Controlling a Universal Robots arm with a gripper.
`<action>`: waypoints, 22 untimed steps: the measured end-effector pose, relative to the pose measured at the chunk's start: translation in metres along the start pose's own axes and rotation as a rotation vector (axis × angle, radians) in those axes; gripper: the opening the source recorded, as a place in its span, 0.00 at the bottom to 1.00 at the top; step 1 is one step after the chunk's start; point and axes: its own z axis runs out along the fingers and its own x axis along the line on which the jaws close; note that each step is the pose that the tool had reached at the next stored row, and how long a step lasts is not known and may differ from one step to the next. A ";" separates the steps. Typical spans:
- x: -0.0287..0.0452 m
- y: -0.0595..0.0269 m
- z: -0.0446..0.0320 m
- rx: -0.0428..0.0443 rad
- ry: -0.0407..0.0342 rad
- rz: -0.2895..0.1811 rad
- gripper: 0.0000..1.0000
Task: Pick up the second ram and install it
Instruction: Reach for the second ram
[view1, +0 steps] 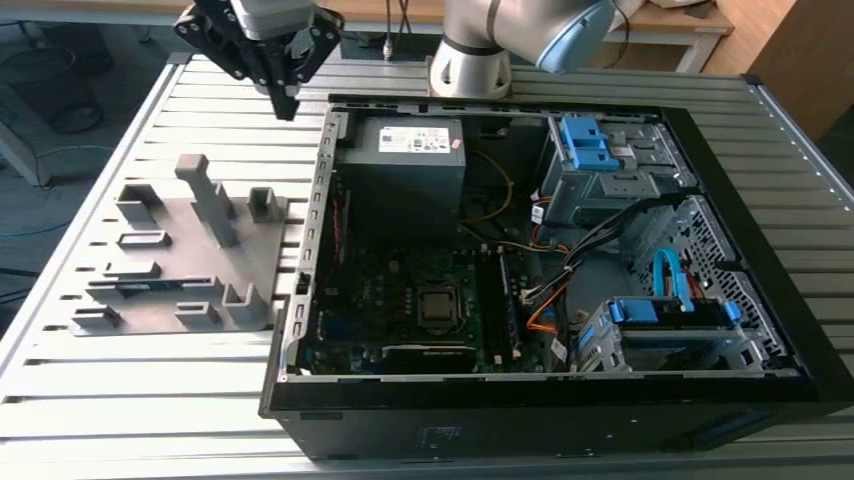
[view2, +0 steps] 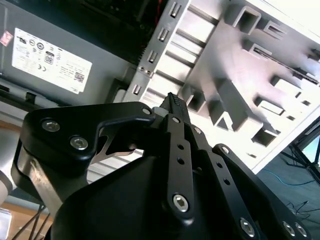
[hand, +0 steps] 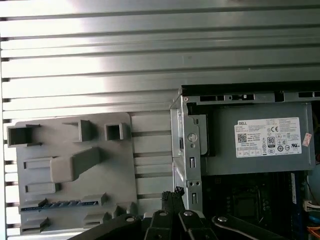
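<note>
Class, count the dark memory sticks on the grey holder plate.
1: the second ram sits in a slot of the holder plate, on the exterior view's left; blocks may hide others.

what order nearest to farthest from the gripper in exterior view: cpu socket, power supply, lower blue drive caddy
1. power supply, close by the gripper
2. cpu socket, mid motherboard
3. lower blue drive caddy, exterior view's lower right

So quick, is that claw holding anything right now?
Gripper: closed, holding nothing.
</note>
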 end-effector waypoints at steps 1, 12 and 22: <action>0.0028 -0.0002 0.0000 -0.0001 0.0000 0.000 0.10; 0.0357 -0.0027 -0.0009 -0.0001 -0.0002 0.000 0.10; 0.0643 -0.0048 -0.0017 0.0000 -0.0003 0.000 0.10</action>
